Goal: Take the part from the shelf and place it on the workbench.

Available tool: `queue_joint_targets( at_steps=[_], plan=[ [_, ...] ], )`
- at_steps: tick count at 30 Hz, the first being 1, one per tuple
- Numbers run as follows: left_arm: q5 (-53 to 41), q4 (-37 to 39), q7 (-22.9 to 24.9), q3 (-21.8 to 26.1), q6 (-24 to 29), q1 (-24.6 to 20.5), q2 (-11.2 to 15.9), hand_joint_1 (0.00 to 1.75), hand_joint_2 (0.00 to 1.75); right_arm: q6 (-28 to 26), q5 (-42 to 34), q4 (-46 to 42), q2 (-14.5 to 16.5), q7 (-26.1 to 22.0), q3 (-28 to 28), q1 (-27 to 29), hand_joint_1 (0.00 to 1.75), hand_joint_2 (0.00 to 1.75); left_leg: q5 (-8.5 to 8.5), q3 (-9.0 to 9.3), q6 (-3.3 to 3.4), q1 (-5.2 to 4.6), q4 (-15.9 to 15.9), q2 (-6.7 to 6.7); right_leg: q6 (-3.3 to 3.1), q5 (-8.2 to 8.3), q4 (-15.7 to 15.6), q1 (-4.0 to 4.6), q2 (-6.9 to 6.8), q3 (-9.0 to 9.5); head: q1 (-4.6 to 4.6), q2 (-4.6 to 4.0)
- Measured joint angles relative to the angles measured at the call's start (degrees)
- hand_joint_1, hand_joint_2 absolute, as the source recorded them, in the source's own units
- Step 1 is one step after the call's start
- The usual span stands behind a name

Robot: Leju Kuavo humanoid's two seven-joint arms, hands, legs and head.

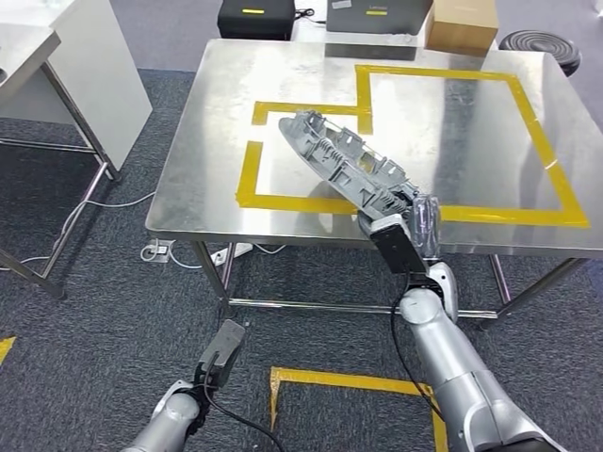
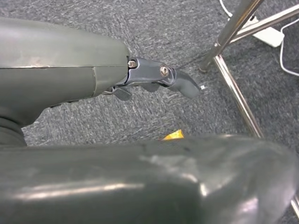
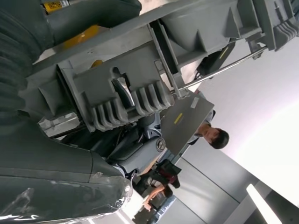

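Head view: right hand [image 1: 413,226] around part [image 1: 341,160]

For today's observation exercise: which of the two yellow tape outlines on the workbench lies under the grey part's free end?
The smaller outline, nearer the workbench's left front corner; the part hangs over it, while the larger outline has its gripped end.

Long grey ribbed part [image 1: 346,166], tilted above steel workbench [image 1: 213,169], one end gripped.

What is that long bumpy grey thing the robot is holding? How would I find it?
Look at the shiny metal workbench with yellow tape on it. Above its front edge, the right hand grips one end of the part, which slants over the smaller taped box. It is the long grey ribbed plastic piece, unlike the boxes at the back.
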Motion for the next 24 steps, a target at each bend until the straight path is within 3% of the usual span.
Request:
queue_joint_targets(
  at_steps=[1,2,3,5,6,8,11,13,15,17,18,19,21,22,24],
  plan=[
    [0.09,0.0,0.01,-0.01,-0.13,0.11,0.04,0.0,0.0,0.2,-0.27,0.03,0.0,-0.01,0.03,0.31,1.75,1.75,-0.08,0.11,0.11,-0.04,0.01,-0.02,0.06,-0.63,2.79,-0.01,0.0,-1.43,-0.01,0.0],
    [0.17,0.0,0.02,-0.01,-0.23,0.17,0.1,0.0,0.0,0.4,-0.51,0.05,0.0,-0.01,0.05,0.53,1.75,1.75,-0.15,0.23,0.17,-0.07,0.02,-0.05,0.12,-0.16,3.68,-0.02,-0.01,-2.08,0.0,0.0],
    [0.23,0.0,0.03,-0.01,-0.3,0.17,0.14,0.0,0.0,0.52,-0.71,0.05,0.0,-0.03,0.06,0.61,1.75,1.75,-0.23,0.38,0.17,-0.08,0.04,-0.1,0.15,1.36,2.4,-0.04,-0.02,-1.72,-0.01,0.0],
    [0.27,0.0,0.05,-0.02,-0.38,0.0,0.16,0.0,0.0,0.62,-0.87,0.04,0.0,-0.07,0.08,0.35,1.75,1.75,-0.46,0.77,-0.06,-0.08,0.06,-0.2,0.19,5.57,-4.6,-0.11,-0.05,1.3,-0.01,0.0],
    [0.28,0.0,0.05,-0.02,-0.39,-0.11,0.16,0.0,0.0,0.64,-0.87,0.03,0.02,-0.1,0.09,0.14,1.75,1.75,-0.57,0.86,-0.28,-0.17,0.15,-0.24,0.17,6.87,-8.1,-0.12,-0.03,3.08,0.0,0.0],
    [0.28,0.0,0.07,-0.03,-0.46,-0.25,0.2,0.0,0.0,0.72,-0.88,0.03,0.09,-0.14,0.16,-0.11,1.75,1.75,-0.49,0.74,-0.85,-0.35,0.18,-0.29,-0.09,7.32,-11.49,-0.03,0.08,4.85,-0.12,0.0],
    [0.28,-0.01,0.09,-0.05,-0.55,-0.3,0.22,0.0,0.0,0.79,-0.88,0.03,0.17,-0.14,0.22,-0.09,1.75,1.75,-0.59,0.38,-1.67,-0.34,0.3,-0.25,-0.99,7.33,-12.07,-0.13,0.18,5.04,-0.24,0.0],
    [0.27,-0.02,0.12,-0.09,-0.57,-0.38,0.23,0.0,0.0,0.96,-0.88,0.03,0.2,-0.13,0.23,-0.12,1.75,1.75,-2.6,-1.05,-2.27,-0.26,3.39,-0.15,-1.66,7.46,-12.36,-0.37,0.13,5.24,-0.4,0.0],
    [0.22,-0.02,0.28,-0.14,-0.58,-0.36,0.26,0.0,0.0,1.26,-0.87,0.03,0.22,-0.13,0.24,0.04,1.75,1.75,-5.97,-4.38,-2.79,-0.16,10.57,-0.09,-1.99,7.4,-12.37,-0.36,0.06,5.3,-0.53,0.0],
    [0.14,-0.02,0.48,-0.16,-0.58,-0.25,0.31,0.0,0.0,1.44,-0.85,0.03,0.22,-0.13,0.26,0.4,1.75,1.75,-7.11,-6.88,-2.96,-0.1,15.55,-0.07,-2.08,7.32,-12.36,-0.35,0.04,5.39,-0.53,0.0],
    [0.1,-0.02,0.54,-0.17,-0.58,-0.23,0.34,0.0,0.0,1.46,-0.84,0.03,0.22,-0.12,0.27,0.53,1.75,1.75,-6.06,-6.79,-2.93,-0.1,15.15,-0.07,-2.07,7.29,-12.35,-0.36,0.06,5.48,-0.53,0.0],
    [0.07,-0.02,0.58,-0.19,-0.58,-0.25,0.37,0.0,0.0,1.48,-0.83,0.03,0.23,-0.09,0.29,0.58,1.75,1.75,-4.16,-5.67,-2.85,-0.09,12.65,-0.06,-2.02,7.21,-12.34,-0.39,0.09,5.62,-0.52,0.0],
    [0.04,-0.02,0.62,-0.28,-0.58,-0.35,0.4,0.0,0.0,1.57,-0.83,0.03,0.27,0.03,0.32,0.51,1.75,1.75,-0.55,-2.15,-2.69,-0.11,5.31,-0.01,-1.68,6.96,-12.23,-0.3,0.18,5.83,-0.53,0.0],
    [0.04,-0.02,0.65,-0.33,-0.59,-0.41,0.4,0.0,0.0,1.81,-1.02,0.03,0.28,0.16,0.32,0.46,1.75,1.75,0.18,-0.76,-2.49,-0.12,2.47,0.01,-1.44,6.85,-12.15,-0.19,0.24,5.8,-0.51,0.0],
    [0.15,-0.02,0.82,-0.4,-0.64,-0.42,0.35,0.0,0.0,2.75,-2.05,0.02,0.3,0.51,0.33,0.46,1.75,1.75,-0.11,0.22,-1.97,-0.24,0.36,-0.01,-0.98,6.8,-12.15,0.05,0.32,5.65,-0.49,0.0]
  ],
)
